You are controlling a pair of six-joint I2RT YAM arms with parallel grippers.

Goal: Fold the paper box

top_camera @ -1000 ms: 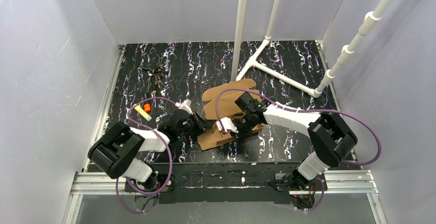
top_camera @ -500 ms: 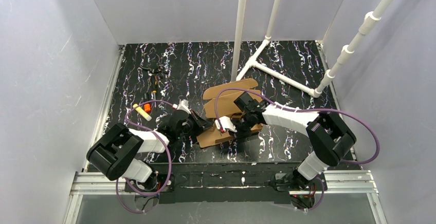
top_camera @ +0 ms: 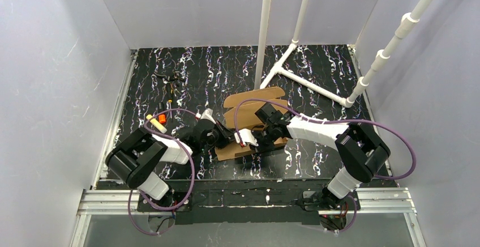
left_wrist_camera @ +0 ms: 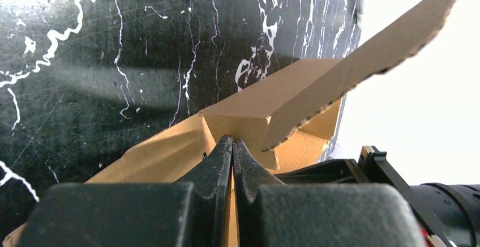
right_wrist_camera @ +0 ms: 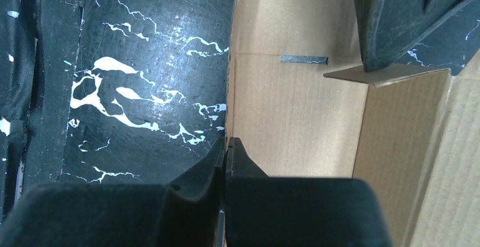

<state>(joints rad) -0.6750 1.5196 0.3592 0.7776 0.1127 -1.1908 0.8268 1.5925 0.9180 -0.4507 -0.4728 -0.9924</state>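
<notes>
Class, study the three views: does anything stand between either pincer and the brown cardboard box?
Nothing visible does. The left pincer is shut on a panel of the paper box, and the right pincer is shut on its edge. The small loose items lie apart, to the left.

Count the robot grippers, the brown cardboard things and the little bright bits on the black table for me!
Grippers: 2, the left gripper and the right gripper
Brown cardboard: 1, the paper box
Little bright bits: 2, an orange piece and a yellowish stick
Total: 5
</notes>
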